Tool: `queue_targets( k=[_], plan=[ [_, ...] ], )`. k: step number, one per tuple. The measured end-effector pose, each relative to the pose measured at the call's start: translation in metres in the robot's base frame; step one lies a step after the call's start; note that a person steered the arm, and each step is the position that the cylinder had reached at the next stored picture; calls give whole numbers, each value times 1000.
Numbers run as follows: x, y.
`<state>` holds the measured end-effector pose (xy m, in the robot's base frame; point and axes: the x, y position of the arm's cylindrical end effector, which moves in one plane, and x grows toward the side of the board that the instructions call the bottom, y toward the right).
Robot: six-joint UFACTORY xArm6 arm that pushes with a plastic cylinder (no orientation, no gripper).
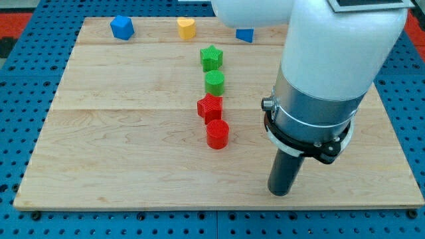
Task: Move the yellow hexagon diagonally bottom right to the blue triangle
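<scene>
A yellow block (186, 28) sits near the view's top edge of the wooden board (119, 153), left of centre; its exact shape is hard to make out. A small blue block (245, 35) lies to its right, partly hidden by the white arm. A larger blue block (123, 28) sits at the top left. My tip (279, 194) rests on the board at the lower right, far below both the yellow and blue blocks and touching no block.
A column of blocks runs down the board's middle: a green star (211, 58), a green round block (214, 83), a red star (210, 106) and a red cylinder (217, 134). The arm's body (325, 79) covers the board's upper right.
</scene>
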<state>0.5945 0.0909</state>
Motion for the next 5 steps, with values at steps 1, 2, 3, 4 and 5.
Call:
queue_targets(
  k=[1,2,3,4,5],
  plan=[
    [0,0],
    [0,0],
    [3,-39],
    [1,-86],
    [-10,-125]
  ],
)
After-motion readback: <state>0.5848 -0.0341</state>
